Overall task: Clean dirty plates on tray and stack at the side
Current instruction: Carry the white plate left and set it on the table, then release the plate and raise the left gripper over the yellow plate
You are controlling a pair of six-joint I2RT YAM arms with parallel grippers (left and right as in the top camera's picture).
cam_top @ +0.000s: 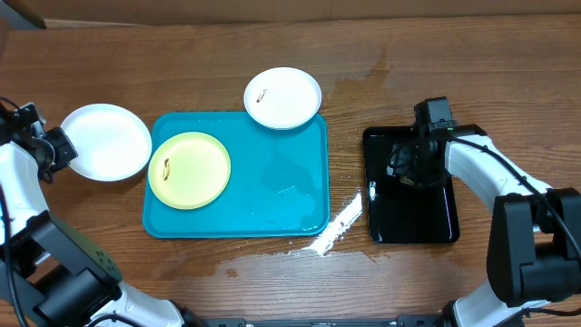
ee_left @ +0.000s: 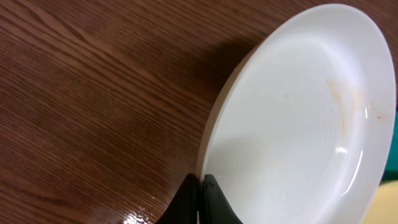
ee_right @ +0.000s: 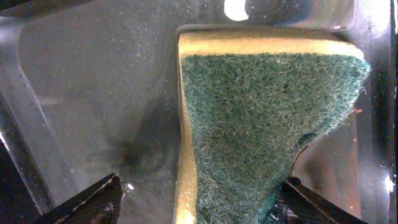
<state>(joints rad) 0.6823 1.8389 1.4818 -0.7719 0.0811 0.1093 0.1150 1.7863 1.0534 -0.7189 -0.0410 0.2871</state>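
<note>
Overhead: round white plate (cam_top: 107,141) over wooden desk (cam_top: 408,64), between left gripper (cam_top: 62,148) and large turquoise plastic tray (cam_top: 272,191). Left wrist: rim is pinched by shut jaws. Right wrist: right gripper (ee_right: 202,202) is spread wide around green-faced yellow sponge (ee_right: 261,124).

The left arm (cam_top: 18,191) reaches up along the tabletop's left edge, its hand (cam_top: 56,150) turned inward and its dark fingers (ee_left: 211,202) pinched together on the rim of a white plate (ee_left: 298,124). The right arm (cam_top: 481,163) bends inward from the right, its hand (ee_right: 205,202) pointing down with both fingers (ee_right: 102,202) spread wide.
</note>
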